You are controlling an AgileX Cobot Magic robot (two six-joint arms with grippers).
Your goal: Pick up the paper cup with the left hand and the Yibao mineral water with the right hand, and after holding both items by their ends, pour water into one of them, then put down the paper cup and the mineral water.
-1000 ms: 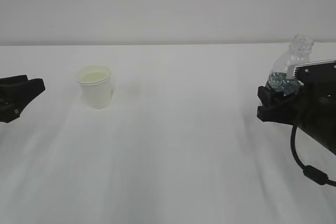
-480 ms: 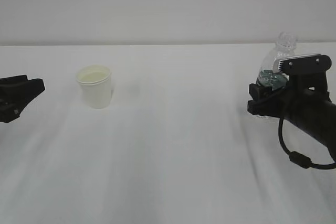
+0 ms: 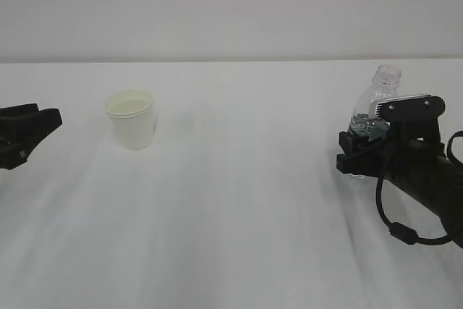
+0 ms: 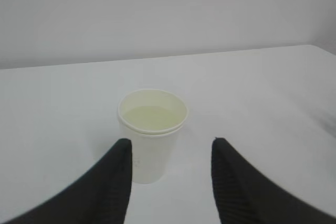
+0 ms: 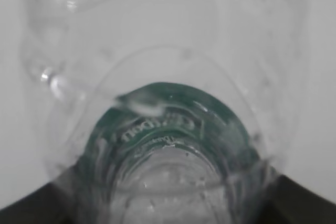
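In the exterior view, a small white tapered paper cup (image 3: 131,119) with a rolled rim and a pale yellowish inside stands upright on the white table (image 3: 231,222), left of centre and toward the far side. The black two-pronged left gripper (image 3: 45,124) sits at the left edge of the scene, near the cup's left side but apart from it, its prongs pointing toward the cup. At the right, a small clear ribbed plastic bottle (image 3: 377,99) with a dark green label and a capless neck stands roughly upright, its open neck rising above the black right gripper (image 3: 359,151), which has a grey-white ribbed part at its wrist. That gripper is around the bottle's lower body; the bottle's base is hidden behind it, so whether it touches the table cannot be told. Cup and bottle are well apart.

In the left wrist view, the cup (image 4: 152,134) stands just beyond the two black fingers (image 4: 116,182), left of the middle of the gap between them. The jaws are part open and touch nothing; the gripper is released and empty.

In the right wrist view, the clear bottle (image 5: 168,145) fills the picture, seen along its length, with the green label ring near the middle. Dark finger surfaces (image 5: 302,198) show at the lower corners, pressed against the bottle's sides: the right gripper is grasping the bottle.
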